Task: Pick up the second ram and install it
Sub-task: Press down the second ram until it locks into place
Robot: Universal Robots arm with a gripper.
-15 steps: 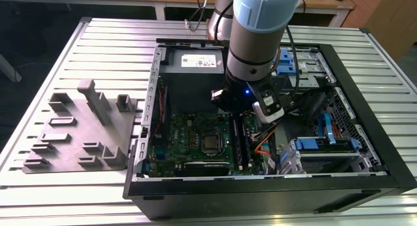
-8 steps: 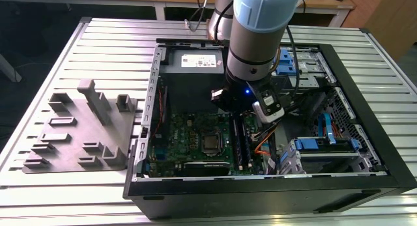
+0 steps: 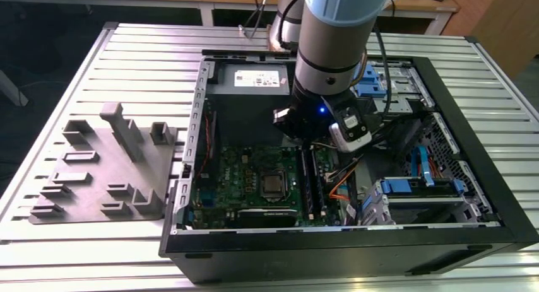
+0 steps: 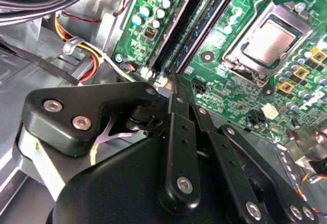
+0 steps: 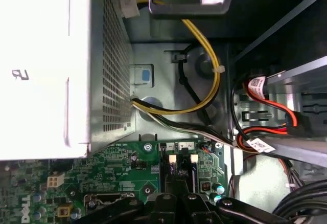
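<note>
No ram is clamped in the closed gripper (image 4: 176, 98), held just above the slots (image 4: 191, 27) beside the CPU socket (image 4: 268, 42); a ram is best kept parallel to them.

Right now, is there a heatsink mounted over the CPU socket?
No. In the second wrist view the CPU socket is uncovered, its metal lid and retention lever plainly exposed on the green motherboard.
</note>
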